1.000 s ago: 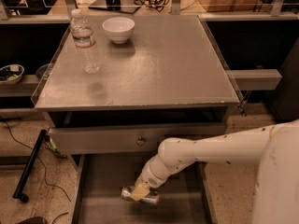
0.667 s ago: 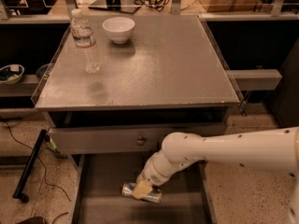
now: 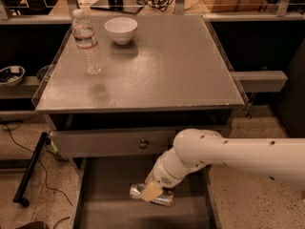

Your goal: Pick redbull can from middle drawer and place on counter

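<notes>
In the camera view, the one view there is, the redbull can (image 3: 165,198) is held on its side above the floor of the open middle drawer (image 3: 112,209), low in the frame and a little left of centre. Its long axis runs left to right, with the right end dipping slightly. The white arm (image 3: 228,151) reaches in from the right edge and bends down to the gripper (image 3: 151,192), which sits right over the middle of the can, so that a shiny end shows on either side of it. The gripper therefore crosses the can's long axis, which looks like the right hold for a slim can lying flat. It is already clamped on the can. The counter (image 3: 162,75) fills the middle of the frame above the drawer front with the round knob (image 3: 109,142). A water bottle (image 3: 86,42) and a white bowl (image 3: 121,29) stand at its upper left. The bare right side looks like the easier place to set the can.
</notes>
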Robot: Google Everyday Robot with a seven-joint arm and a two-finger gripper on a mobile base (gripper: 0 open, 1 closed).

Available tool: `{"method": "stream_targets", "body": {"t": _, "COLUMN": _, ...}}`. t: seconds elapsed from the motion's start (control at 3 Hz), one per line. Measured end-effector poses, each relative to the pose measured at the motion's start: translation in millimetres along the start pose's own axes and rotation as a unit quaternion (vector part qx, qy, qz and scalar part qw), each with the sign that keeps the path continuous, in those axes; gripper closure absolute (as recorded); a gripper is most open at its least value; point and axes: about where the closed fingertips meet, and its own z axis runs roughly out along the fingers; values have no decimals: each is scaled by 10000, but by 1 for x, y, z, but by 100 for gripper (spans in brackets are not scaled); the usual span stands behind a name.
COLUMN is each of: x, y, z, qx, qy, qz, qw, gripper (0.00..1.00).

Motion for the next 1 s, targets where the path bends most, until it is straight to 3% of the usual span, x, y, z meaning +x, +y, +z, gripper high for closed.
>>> {"method": "stream_targets", "body": {"t": 0.33, "x": -2, "y": -2, "z": -18, "qx": 127, "qy": 90, "qz": 48, "qw": 9999, "gripper": 100}}
{"method": "stream_targets", "body": {"t": 1.0, "x": -14, "y": 1, "z": -104, "qx": 757, "qy": 262, "qz": -35, "qw": 9968, "gripper": 100}}
